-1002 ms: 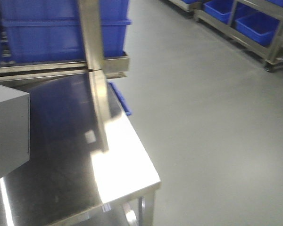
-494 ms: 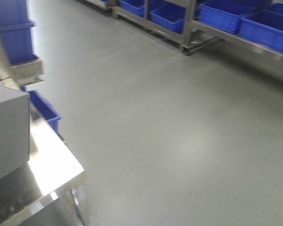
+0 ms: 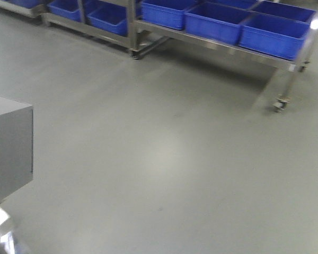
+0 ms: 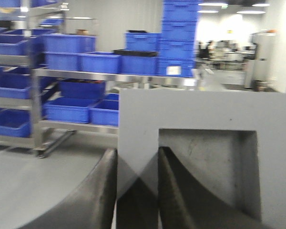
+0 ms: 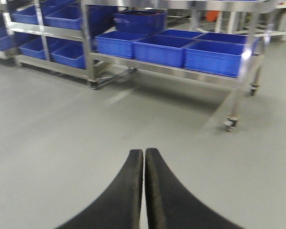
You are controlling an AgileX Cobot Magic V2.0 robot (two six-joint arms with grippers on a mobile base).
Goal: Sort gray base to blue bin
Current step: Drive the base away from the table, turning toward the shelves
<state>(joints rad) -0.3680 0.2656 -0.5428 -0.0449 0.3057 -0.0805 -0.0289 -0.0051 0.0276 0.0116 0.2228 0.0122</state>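
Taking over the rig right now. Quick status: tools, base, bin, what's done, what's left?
Left tool: shut on the base, one finger on each side of a wall of its recess.
Right tool: shut, empty.
Blue bins: on a wheeled rack ahead, across open floor. Which one is the target cannot be told.
Done: base picked up.
Left: get to a bin, lower the base in, release.

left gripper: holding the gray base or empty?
Holding. In the left wrist view the left gripper pinches one wall of the gray base, beside its square recess.
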